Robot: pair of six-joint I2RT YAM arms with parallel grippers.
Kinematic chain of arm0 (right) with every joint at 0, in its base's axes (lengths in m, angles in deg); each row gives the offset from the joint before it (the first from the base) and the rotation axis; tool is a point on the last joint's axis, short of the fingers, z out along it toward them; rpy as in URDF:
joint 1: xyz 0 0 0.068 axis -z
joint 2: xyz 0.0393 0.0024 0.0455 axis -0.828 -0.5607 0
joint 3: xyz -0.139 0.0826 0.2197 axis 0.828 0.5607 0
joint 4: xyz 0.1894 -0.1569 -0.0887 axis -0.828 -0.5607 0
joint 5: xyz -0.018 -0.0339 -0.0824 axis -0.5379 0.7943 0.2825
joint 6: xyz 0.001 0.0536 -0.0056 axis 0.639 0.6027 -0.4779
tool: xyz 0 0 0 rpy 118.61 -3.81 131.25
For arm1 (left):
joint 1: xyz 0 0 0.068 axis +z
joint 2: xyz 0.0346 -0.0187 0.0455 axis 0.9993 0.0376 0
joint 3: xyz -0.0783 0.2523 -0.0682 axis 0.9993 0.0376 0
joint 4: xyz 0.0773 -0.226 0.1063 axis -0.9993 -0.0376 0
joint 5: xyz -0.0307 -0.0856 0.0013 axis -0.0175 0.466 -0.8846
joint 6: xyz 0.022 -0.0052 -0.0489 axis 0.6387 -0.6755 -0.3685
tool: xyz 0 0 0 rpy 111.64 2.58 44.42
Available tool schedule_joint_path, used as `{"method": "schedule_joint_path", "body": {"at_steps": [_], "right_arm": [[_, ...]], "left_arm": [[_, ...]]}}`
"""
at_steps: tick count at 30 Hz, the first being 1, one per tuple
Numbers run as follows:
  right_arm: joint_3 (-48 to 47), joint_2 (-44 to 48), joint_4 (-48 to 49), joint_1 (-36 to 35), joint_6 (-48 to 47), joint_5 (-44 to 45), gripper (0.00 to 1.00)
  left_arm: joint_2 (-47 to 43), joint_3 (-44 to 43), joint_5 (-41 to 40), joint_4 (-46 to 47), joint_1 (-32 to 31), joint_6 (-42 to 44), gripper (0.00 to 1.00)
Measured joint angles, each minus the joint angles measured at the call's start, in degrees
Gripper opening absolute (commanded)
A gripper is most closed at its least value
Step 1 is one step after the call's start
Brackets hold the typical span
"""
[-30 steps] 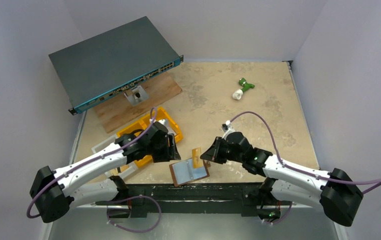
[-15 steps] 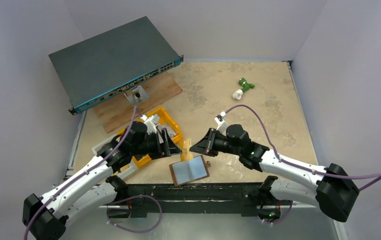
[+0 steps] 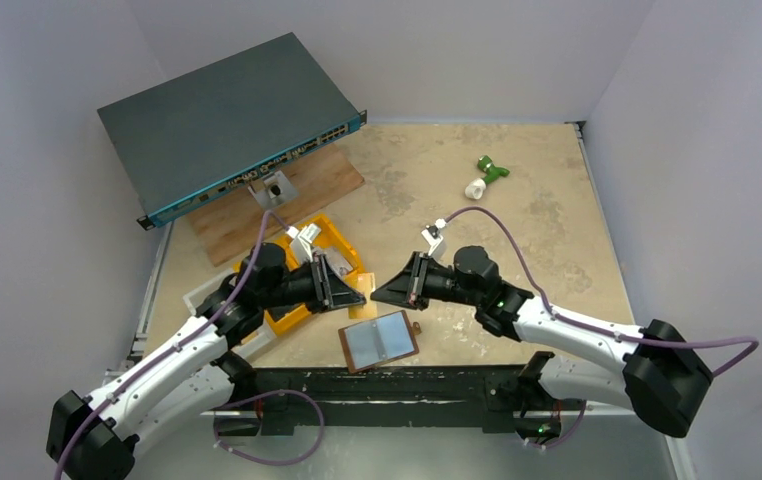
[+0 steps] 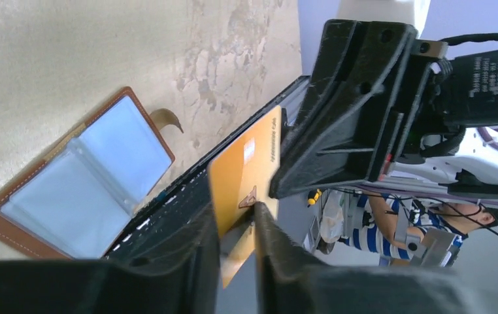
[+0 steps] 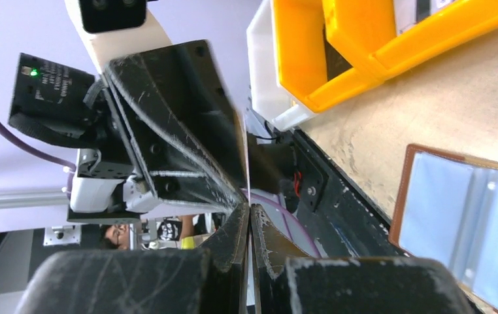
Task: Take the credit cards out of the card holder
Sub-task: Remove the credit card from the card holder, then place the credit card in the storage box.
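Note:
The brown card holder [image 3: 379,341] lies open near the table's front edge, its pale grey-blue plastic sleeves flat inside; it also shows in the right wrist view [image 5: 462,216]. An orange-yellow card [image 3: 367,303] hangs in the air just behind it. My right gripper [image 3: 379,293] is shut on this card, which is edge-on between the jaws [image 5: 249,209]. My left gripper [image 3: 356,295] faces it tip to tip. In the left wrist view the card [image 4: 246,163] stands with its lower end between the left gripper's [image 4: 236,216] parted jaws.
A yellow bin [image 3: 342,250] and a white tray [image 3: 207,295] sit behind the left arm. A network switch [image 3: 227,120] rests on a wooden board [image 3: 297,195] at the back left. A green and white object [image 3: 485,178] lies far right.
My right gripper has lifted the orange card up and to the left, away from the wallet. My left gripper has swung round and come in on the card from the left.

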State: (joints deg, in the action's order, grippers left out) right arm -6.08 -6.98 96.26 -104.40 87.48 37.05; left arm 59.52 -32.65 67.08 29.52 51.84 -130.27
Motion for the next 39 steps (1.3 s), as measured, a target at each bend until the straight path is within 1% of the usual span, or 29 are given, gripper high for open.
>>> {"method": "schedule_joint_path", "body": {"at_steps": [1,2,4,5,6,8,9,10,11,16,20,23,26,28,31,35,39], "right_arm": [[0.1,-0.1,-0.3,0.1,-0.2,-0.2,0.04],[0.2,-0.2,-0.7,0.2,-0.3,-0.2,0.12],[0.2,-0.7,-1.6,0.4,-0.8,-0.1,0.33],[0.1,-0.7,-2.1,0.4,-1.1,0.0,0.46],[0.0,-0.7,-2.7,0.3,-1.6,0.0,0.59],[-0.4,-0.4,-4.6,0.3,-2.9,0.9,0.81],[-0.7,-0.1,-5.9,0.2,-3.8,1.3,0.89],[-1.1,0.2,-7.1,0.2,-4.4,1.7,0.94],[-1.6,0.7,-8.6,0.2,-5.4,2.7,0.98],[-4.3,3.8,-15.3,0.2,-10.2,6.7,0.99],[-5.8,4.7,-19.8,0.2,-13.7,10.5,0.99],[-5.9,4.9,-23.1,0.2,-16.0,13.2,0.99],[-5.9,5.0,-25.6,0.2,-17.9,15.3,0.99],[-5.9,5.4,-26.8,0.2,-18.8,16.5,0.99],[-5.9,6.7,-27.3,0.2,-19.9,17.7,0.99],[-5.7,7.5,-27.2,0.2,-20.7,17.8,0.99],[-5.6,7.5,-27.3,0.2,-21.6,17.8,0.99]], "left_arm": [[0.0,0.1,0.2,0.6,0.0,-0.4,0.00],[0.1,0.2,0.7,1.4,0.3,-1.0,0.00],[0.2,0.2,1.3,3.0,0.3,-1.1,0.00],[0.3,0.2,1.4,3.0,0.3,-1.2,0.00],[0.4,0.2,1.4,2.6,0.3,-1.2,0.00],[0.3,0.2,0.8,0.6,0.3,-0.9,0.00],[0.2,-0.1,0.0,-1.4,0.3,-0.6,0.00],[0.0,-0.7,-1.2,-4.1,0.3,-0.1,0.00],[-0.2,-1.4,-2.3,-6.8,0.3,0.5,0.00],[-1.5,-10.8,-15.4,-28.1,0.3,2.6,0.00],[-0.3,-19.8,-29.6,-45.8,0.4,2.9,0.00],[1.8,-23.1,-37.6,-56.4,0.9,2.8,0.00],[5.4,-24.5,-44.8,-65.0,2.8,2.4,0.00],[7.9,-25.0,-48.0,-68.5,4.8,2.4,0.00],[10.5,-25.4,-51.3,-70.8,8.4,2.7,0.00],[13.9,-25.4,-53.2,-70.8,13.8,3.7,0.00],[17.9,-25.4,-54.6,-69.9,16.7,3.7,0.00]]}}
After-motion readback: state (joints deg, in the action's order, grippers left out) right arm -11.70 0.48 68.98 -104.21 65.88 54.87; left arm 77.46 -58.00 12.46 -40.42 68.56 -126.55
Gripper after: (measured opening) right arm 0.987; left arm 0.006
